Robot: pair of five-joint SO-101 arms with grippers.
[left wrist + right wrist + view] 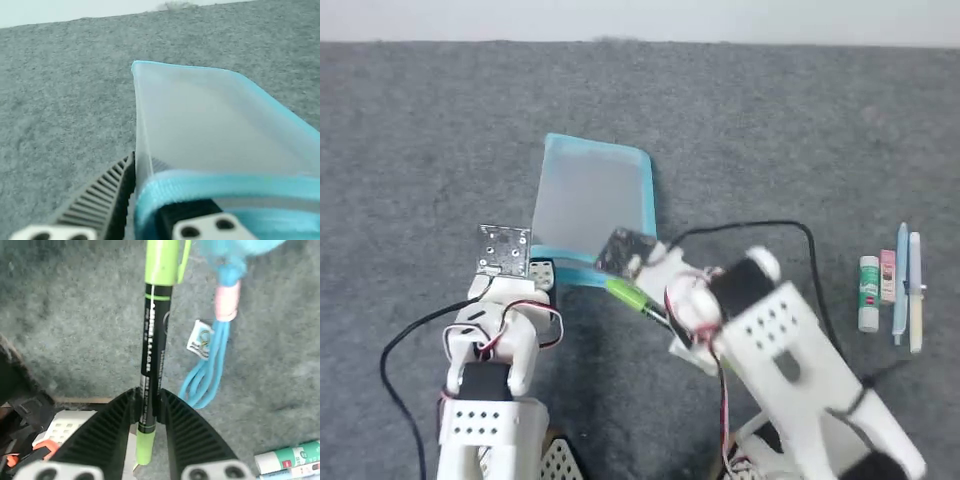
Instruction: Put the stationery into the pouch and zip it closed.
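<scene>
A translucent pouch [590,200] with blue trim is held with its near end up off the grey mat. My left gripper [525,268] is shut on its near left corner; in the left wrist view the ribbed fingers [102,200] clamp the blue zip edge of the pouch [210,130]. My right gripper [148,397] is shut on a green and black pen [152,350], whose green end [623,292] points at the pouch's near edge. The blue cord zip pull [212,365] with a pink bead lies beside the pen.
At the right of the mat lie a glue stick [868,293], a pink eraser [888,275], a blue pen [901,282] and a pale yellow pen [916,295]. A black cable [760,228] arcs over the right arm. A white wall [640,20] borders the mat's far edge.
</scene>
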